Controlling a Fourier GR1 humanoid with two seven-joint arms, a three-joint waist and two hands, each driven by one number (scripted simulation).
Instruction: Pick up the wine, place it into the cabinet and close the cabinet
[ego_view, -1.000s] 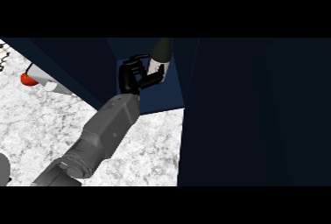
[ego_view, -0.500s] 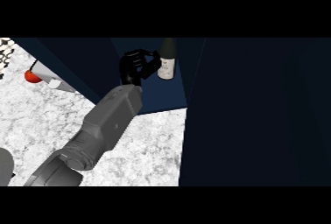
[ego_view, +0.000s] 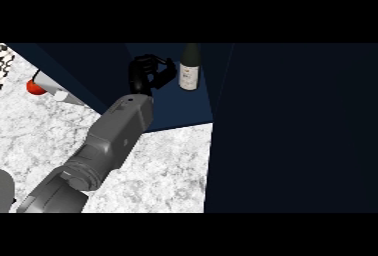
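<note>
The wine bottle, dark with a white label, stands upright on the cabinet's dark blue floor. My right hand is inside the cabinet just left of the bottle, apart from it, its fingers relaxed and holding nothing. The grey right forearm runs down to the lower left. The cabinet door stands open, filling the right of the view. Only a grey bit of my left arm shows at the lower left edge; its hand is out of view.
The cabinet's left wall stands beside my forearm. Beyond it on the speckled counter lie a red object and a white one. A checkered thing shows at the far left edge.
My right hand has let go of the wine bottle and drawn a little left. The bottle now stands on its own in the cabinet.
</note>
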